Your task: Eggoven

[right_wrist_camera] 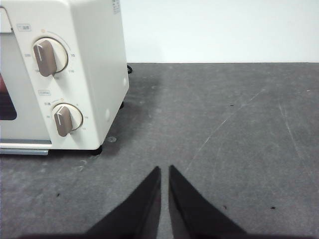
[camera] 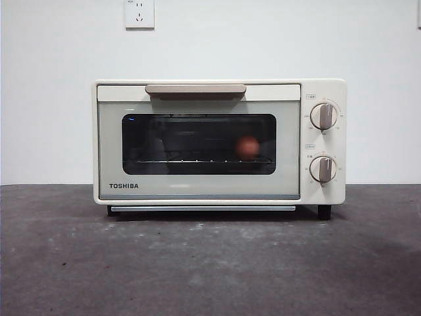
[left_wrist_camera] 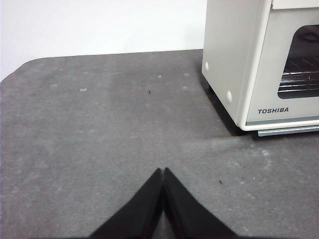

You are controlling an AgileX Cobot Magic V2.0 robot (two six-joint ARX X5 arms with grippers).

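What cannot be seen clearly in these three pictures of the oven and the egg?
- Egg: front view shows only a blurred reddish shape behind the dark glass window; what it rests on is unclear.
- Oven: cut off by the frame edge in both wrist views, the left of which leaves the egg out.
- Markings around the two dials: too small to read.

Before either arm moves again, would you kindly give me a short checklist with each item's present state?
1. Egg inside the oven, on the rack behind the glass: ok.
2. Oven door shut, handle up: ok.
3. Left hand shut, holding nothing, away from the oven: ok.
4. Right hand nearly shut, holding nothing, away from the oven: ok.
5. Dial settings: cannot tell.
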